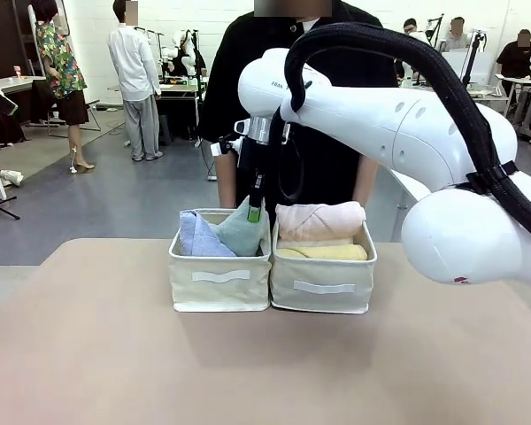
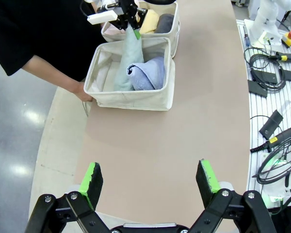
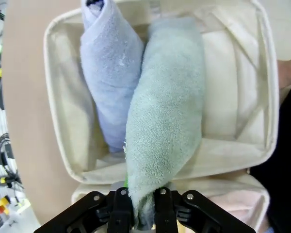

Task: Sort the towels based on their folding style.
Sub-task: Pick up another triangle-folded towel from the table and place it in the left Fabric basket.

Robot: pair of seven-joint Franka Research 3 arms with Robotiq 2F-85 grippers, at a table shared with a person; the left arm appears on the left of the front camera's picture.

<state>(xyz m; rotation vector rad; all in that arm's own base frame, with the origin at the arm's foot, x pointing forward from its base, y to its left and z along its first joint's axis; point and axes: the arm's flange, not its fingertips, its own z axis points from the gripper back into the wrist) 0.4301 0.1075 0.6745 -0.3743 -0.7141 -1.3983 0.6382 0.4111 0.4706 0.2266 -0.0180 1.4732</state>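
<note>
Two cream bins stand side by side mid-table. The left bin (image 1: 219,282) holds a periwinkle-blue folded towel (image 1: 199,237) and a light teal folded towel (image 1: 239,234). My right gripper (image 1: 255,211) hangs over that bin, shut on the teal towel's (image 3: 167,126) upper tip, whose lower end rests inside beside the blue towel (image 3: 111,73). The right bin (image 1: 323,285) carries a pink roll (image 1: 320,220) over a yellow roll (image 1: 323,251); a dark grey roll (image 2: 165,22) lies there too. My left gripper (image 2: 150,179) hovers open over bare table, well short of the bins.
A person in black stands at the far edge, one hand (image 2: 82,92) against the wall of the bin (image 2: 131,99) with the folded towels. Cables and small devices (image 2: 274,53) lie on a side shelf. The tan tabletop (image 1: 248,372) stretches wide in front of the bins.
</note>
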